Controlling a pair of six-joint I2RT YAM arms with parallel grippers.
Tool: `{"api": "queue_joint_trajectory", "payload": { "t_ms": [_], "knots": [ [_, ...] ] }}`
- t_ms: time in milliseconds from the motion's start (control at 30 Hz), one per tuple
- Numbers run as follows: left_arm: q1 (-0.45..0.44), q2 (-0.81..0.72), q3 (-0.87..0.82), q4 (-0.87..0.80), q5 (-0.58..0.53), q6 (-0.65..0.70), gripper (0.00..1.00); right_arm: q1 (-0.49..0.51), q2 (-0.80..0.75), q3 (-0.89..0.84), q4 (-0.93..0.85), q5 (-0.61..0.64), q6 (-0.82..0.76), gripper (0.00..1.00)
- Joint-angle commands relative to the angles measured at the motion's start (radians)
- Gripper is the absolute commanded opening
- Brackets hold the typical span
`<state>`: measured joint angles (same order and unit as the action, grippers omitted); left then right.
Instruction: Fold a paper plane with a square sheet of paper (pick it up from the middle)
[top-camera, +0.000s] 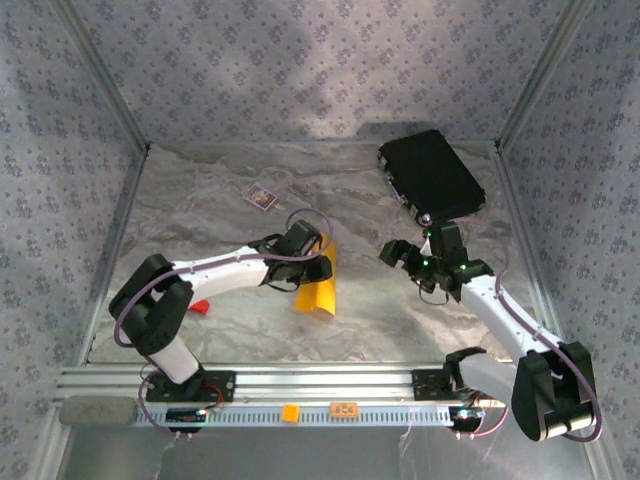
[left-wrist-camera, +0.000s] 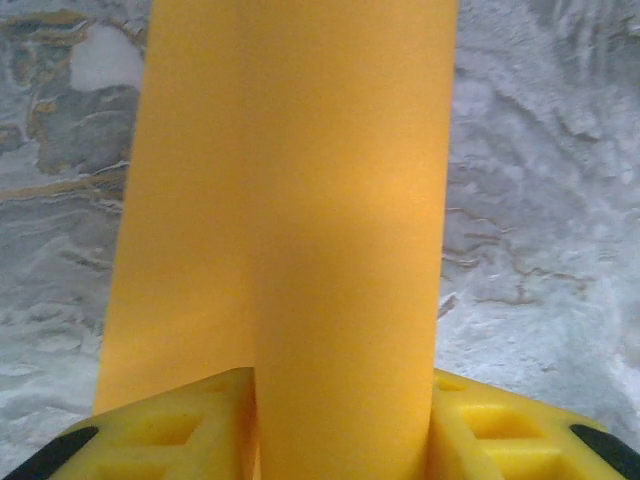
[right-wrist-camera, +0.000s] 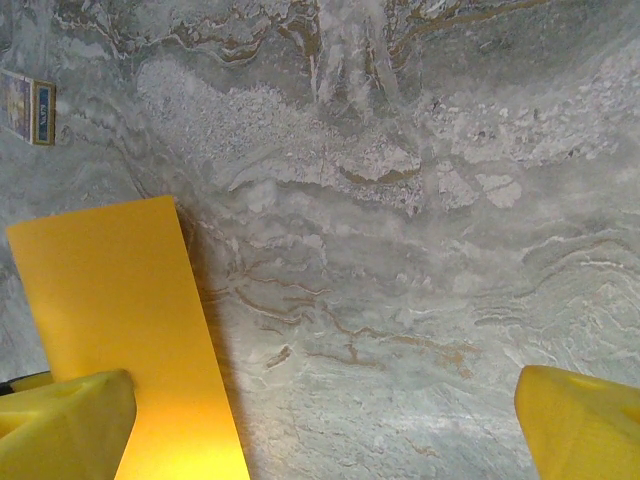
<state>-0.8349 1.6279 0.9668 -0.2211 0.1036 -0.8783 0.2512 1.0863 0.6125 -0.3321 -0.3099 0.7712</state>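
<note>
Pinching thin orange-yellow square sheet of paper (left-wrist-camera: 300, 200) between fingers of left gripper (left-wrist-camera: 340, 415): judged light, limp, crease-prone, best held mid-sheet; right gripper (right-wrist-camera: 320, 430) spread wide, empty, alongside.

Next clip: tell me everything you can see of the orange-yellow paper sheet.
The square sheet of paper is thin, plain orange-yellow, matte and unprinted. It is bent into a loose lengthwise curve, with no sharp crease that I can make out. It lies left of centre on the marbled table, pinched between the yellow fingers of the left gripper. Its near edge seems to reach the table. The open right gripper is apart from it.
</note>
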Motion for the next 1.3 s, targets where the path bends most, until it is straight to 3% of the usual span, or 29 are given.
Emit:
{"api": "queue_joint_trajectory", "payload": {
  "t_ms": [0, 400, 667, 867, 1267],
  "knots": [
    [0.012, -0.042, -0.026, 0.112, 0.088, -0.037, 0.41, 0.004, -0.019, 0.004, -0.013, 0.011, 0.016, 0.99],
    [0.068, -0.054, -0.16, 0.455, 0.287, -0.171, 0.41, 0.003, -0.049, -0.004, 0.002, 0.011, 0.027, 0.99],
    [0.072, -0.011, -0.178, 0.556, 0.367, -0.207, 0.41, 0.003, -0.054, -0.005, 0.011, 0.007, 0.038, 0.99],
    [0.08, 0.019, -0.24, 0.703, 0.378, -0.295, 0.41, 0.004, -0.053, 0.0, 0.012, -0.001, 0.034, 0.99],
    [0.076, 0.056, -0.317, 0.686, 0.262, -0.343, 0.4, 0.017, -0.018, -0.003, 0.065, -0.06, 0.027, 0.99]
  ]
}}
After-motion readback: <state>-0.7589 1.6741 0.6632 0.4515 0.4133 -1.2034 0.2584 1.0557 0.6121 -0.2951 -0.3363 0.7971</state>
